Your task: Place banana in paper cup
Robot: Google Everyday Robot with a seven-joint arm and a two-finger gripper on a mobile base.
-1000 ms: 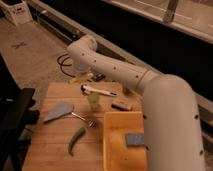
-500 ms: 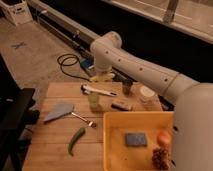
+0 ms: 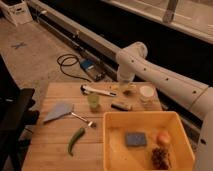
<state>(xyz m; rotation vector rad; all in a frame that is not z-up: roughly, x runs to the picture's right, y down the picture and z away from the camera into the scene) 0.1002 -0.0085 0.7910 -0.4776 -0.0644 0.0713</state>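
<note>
The white paper cup (image 3: 146,93) stands upright at the back right of the wooden table (image 3: 50,150). My gripper (image 3: 125,86) hangs from the white arm high over the table's back edge, just left of the cup, and it is shut. A small yellow shape at the gripper moves with it and is partly hidden by the wrist. Whether it is the banana I cannot tell.
A translucent green cup (image 3: 93,101) stands mid-table, with a white and black tool (image 3: 97,91) behind it. A dark small object (image 3: 121,105), grey cloth (image 3: 58,111), metal utensil (image 3: 83,119) and green pepper (image 3: 76,140) lie around. A yellow bin (image 3: 112,150) holds a sponge and food.
The arm has swung to the right across the view and its wrist is now above the table's back edge near the paper cup. The whole yellow bin now shows.
</note>
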